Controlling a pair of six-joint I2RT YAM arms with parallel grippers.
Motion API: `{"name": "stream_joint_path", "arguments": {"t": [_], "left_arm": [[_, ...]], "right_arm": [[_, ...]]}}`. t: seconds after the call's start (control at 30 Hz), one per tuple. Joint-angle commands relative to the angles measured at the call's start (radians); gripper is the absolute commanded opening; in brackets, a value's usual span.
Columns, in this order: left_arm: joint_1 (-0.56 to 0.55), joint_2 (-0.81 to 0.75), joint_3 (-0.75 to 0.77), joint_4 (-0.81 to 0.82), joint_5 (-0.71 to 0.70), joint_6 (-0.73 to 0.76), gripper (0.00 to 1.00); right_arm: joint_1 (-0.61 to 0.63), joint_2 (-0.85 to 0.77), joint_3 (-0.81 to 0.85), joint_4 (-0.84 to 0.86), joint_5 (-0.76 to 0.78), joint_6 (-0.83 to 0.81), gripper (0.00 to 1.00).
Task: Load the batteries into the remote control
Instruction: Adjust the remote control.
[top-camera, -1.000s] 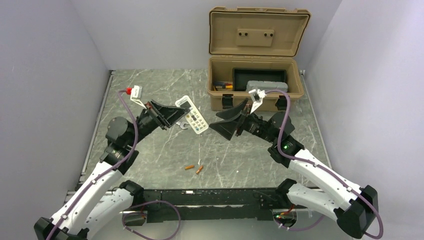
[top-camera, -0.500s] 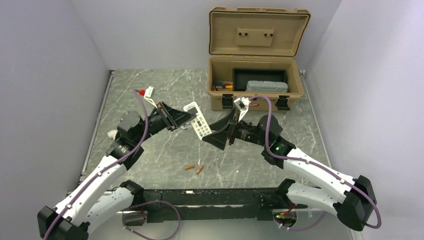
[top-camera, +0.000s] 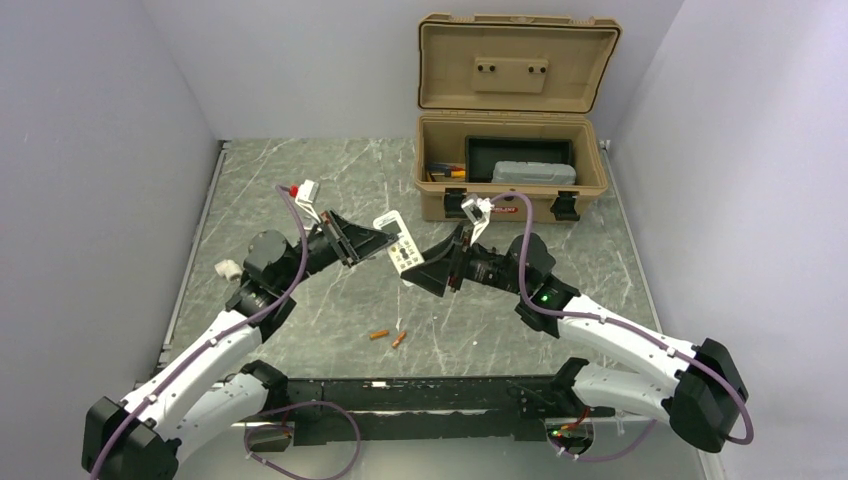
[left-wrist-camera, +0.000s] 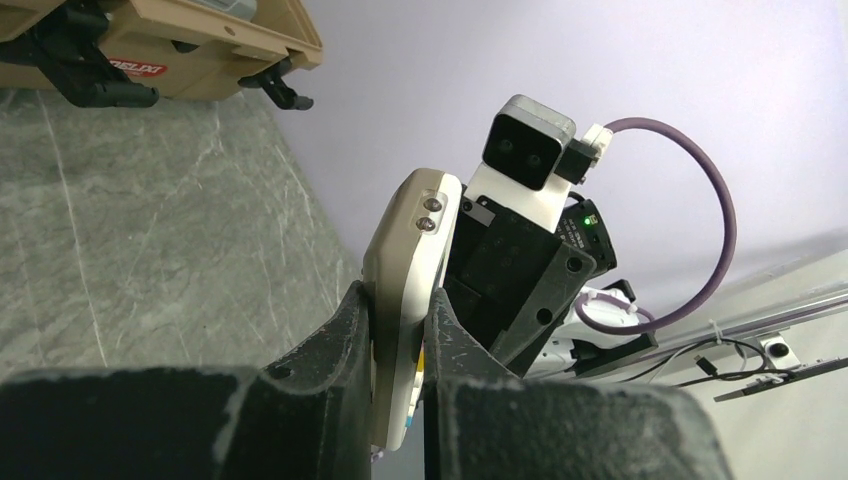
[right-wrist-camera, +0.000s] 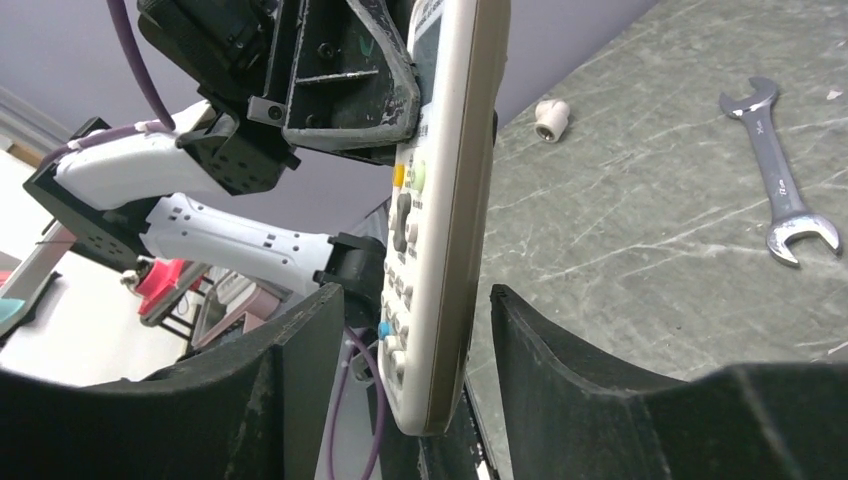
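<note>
At the far left, a small white plastic fitting (top-camera: 227, 267) lies on the grey marbled table (top-camera: 300, 310). The left gripper (left-wrist-camera: 400, 312) is clamped on the front and back of the slim white remote control with grey-tan back (left-wrist-camera: 412, 240) and holds it lifted above the table. Below it, near the front edge, the two small orange-copper cylindrical batteries (top-camera: 378, 335) lie close together on the marble. The right gripper (right-wrist-camera: 415, 300) straddles the remote's other end, its fingers spread with a gap on either side. A silver wrench (right-wrist-camera: 781, 180) lies on the table. A tan plastic toolbox (top-camera: 520, 65) stands open at the back right.
</note>
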Motion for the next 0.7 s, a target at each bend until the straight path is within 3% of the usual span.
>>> {"name": "stream_joint_path", "arguments": {"t": [0.0, 0.13, 0.33, 0.4, 0.43, 0.5, 0.67], "left_arm": [[-0.004, 0.008, 0.000, 0.142, 0.031, -0.033, 0.00], [-0.003, 0.001, -0.002, 0.140, 0.025, -0.028, 0.00], [-0.004, -0.001, -0.004, 0.150, 0.015, -0.024, 0.00], [-0.004, 0.000, -0.005, 0.149, 0.013, -0.022, 0.00], [-0.003, -0.002, -0.005, 0.146, 0.011, -0.020, 0.03], [-0.004, -0.007, -0.005, 0.136, -0.003, -0.013, 0.22], [-0.003, -0.025, 0.044, 0.004, -0.051, 0.025, 0.71]], "right_arm": [[0.004, 0.002, -0.004, 0.103, -0.001, 0.021, 0.57], [0.003, -0.004, -0.003, 0.093, 0.014, 0.013, 0.42], [0.003, 0.001, -0.003, 0.085, 0.008, 0.019, 0.29], [0.003, -0.006, -0.006, 0.072, 0.021, 0.021, 0.18], [0.004, -0.008, -0.002, 0.056, 0.032, 0.021, 0.05], [0.004, -0.017, 0.016, -0.017, 0.086, 0.011, 0.00], [0.004, -0.074, 0.109, -0.246, 0.230, -0.125, 0.00]]}}
